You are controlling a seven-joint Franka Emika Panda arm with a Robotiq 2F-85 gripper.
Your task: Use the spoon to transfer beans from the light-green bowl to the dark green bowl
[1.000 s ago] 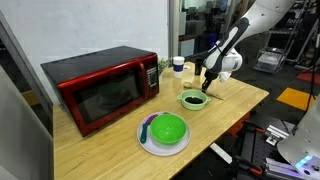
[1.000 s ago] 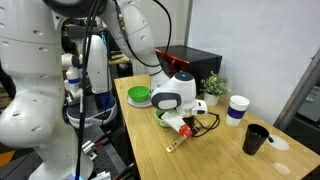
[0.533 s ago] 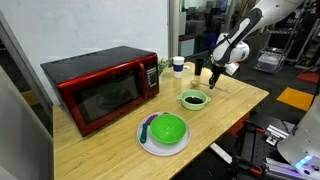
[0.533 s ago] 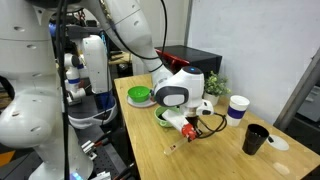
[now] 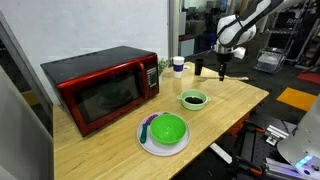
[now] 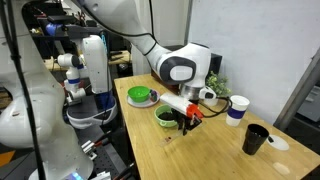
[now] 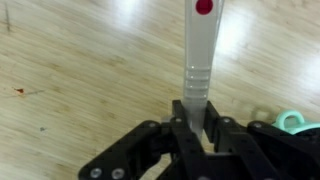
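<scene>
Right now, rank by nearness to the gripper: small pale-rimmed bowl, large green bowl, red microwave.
In an exterior view:
1. Small pale-rimmed bowl, below-left of the gripper.
2. Large green bowl, front.
3. Red microwave, far left; nearly ties second.

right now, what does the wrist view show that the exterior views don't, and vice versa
Only the wrist view: a close look at the gripper shut on the spoon by its pale handle, and the red dot near the far end. Only the exterior views: the dark green bowl and the red microwave. Both: gripper, spoon and wooden table.
</scene>
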